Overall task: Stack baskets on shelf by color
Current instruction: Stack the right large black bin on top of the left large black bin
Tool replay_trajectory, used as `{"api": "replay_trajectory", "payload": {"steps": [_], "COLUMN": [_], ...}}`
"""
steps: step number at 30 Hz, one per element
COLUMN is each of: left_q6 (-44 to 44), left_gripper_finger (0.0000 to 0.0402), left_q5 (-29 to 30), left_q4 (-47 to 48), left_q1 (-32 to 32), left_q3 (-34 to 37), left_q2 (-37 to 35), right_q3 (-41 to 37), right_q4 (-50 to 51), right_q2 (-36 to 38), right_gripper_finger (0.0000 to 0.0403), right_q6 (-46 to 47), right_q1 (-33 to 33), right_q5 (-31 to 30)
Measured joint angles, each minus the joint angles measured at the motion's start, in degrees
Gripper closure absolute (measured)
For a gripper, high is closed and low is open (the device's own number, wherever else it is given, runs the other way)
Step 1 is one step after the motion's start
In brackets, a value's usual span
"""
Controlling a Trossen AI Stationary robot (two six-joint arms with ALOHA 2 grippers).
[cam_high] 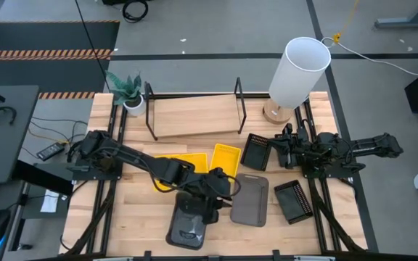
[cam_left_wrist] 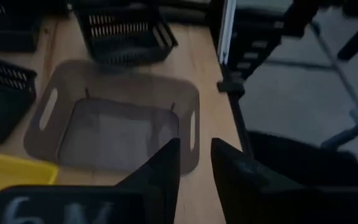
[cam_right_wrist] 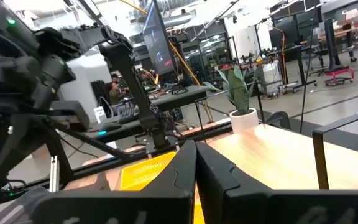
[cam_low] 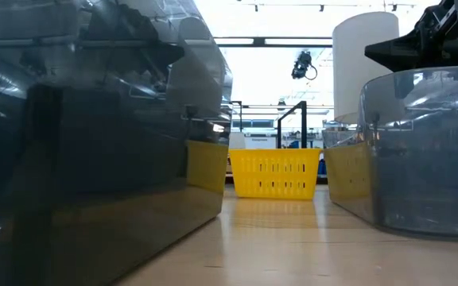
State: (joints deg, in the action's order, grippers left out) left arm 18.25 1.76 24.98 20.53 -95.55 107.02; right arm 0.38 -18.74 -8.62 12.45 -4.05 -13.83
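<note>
1. The table [cam_high: 136, 196] is pale wood planks on a grey floor; a desk with a mouse and cables stands off its left side.
2. At the table's back edge stand a potted plant [cam_high: 130, 93], the shelf [cam_high: 194, 116] with its board bare, and a white lamp [cam_high: 297, 72].
3. In the right wrist view the room is a workshop with monitors, stands and a person seated at a far desk.
4. Three yellow baskets [cam_high: 225, 158] lie mid-table, just in front of the shelf.
5. A grey basket [cam_high: 250, 200] lies right of centre, and another grey one [cam_high: 188, 225] near the front edge.
6. Three black baskets [cam_high: 255, 151] lie on the right, two near the lamp base, one nearer the front.
7. The left fingers [cam_high: 210, 194] sit between the two grey baskets, well above them; they stand slightly apart, and grip nothing.
8. The right fingers [cam_high: 276, 145] are clenched together, empty, over the black baskets by the lamp.
</note>
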Motion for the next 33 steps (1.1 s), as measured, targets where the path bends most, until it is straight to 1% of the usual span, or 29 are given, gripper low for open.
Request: {"api": "replay_trajectory", "payload": {"steps": [2,5,10,15,17,21,24,26,31,33], "left_q6": [-1.09,-2.75,-4.33,-4.95,-4.95,-4.33,-4.45,-5.61,-12.66,-14.71], "left_gripper_finger": [0.0317,0.0331,0.0347,0.0351,0.0351,0.0349,0.0336,0.0321,0.026,0.0235], "left_q5": [1.07,3.49,4.02,-0.49,-1.39,-3.31,-1.98,-0.56,5.7,6.36], "left_q4": [1.49,6.18,7.88,8.44,7.95,4.5,3.11,2.0,-1.3,-2.04], "left_q1": [0.36,0.5,0.2,0.11,0.21,1.13,2.17,2.79,4.18,4.24], "left_q3": [-3.1,-6.94,-9.57,-9.63,-9.57,-9.67,-9.65,-9.52,-9.65,-9.65], "left_q2": [1.53,3.42,7.62,11.1,12.67,15.55,17.89,18.81,18.87,18.87], "right_q3": [-0.01,-0.01,-0.01,-0.01,-0.01,-0.02,-0.01,-0.01,-0.01,0.0], "right_q4": [-0.01,-0.36,-1.25,-1.3,-0.99,-1.33,-1.51,-1.63,-1.95,-2.04], "right_q2": [0.02,-0.18,-0.75,-0.9,-0.85,-0.91,-1.02,-1.15,-1.22,-1.22], "right_gripper_finger": [0.0387,0.0387,0.0387,0.0387,0.0387,0.0387,0.0387,0.0387,0.0387,0.0387], "right_q6": [0.0,0.0,0.0,0.0,0.0,0.0,0.0,0.0,0.0,0.0], "right_q1": [0.02,0.02,-0.01,0.0,-0.01,0.0,-0.01,0.01,-0.01,-0.01], "right_q5": [0.0,-0.02,0.01,0.11,0.22,0.19,0.07,0.05,0.01,0.02]}}
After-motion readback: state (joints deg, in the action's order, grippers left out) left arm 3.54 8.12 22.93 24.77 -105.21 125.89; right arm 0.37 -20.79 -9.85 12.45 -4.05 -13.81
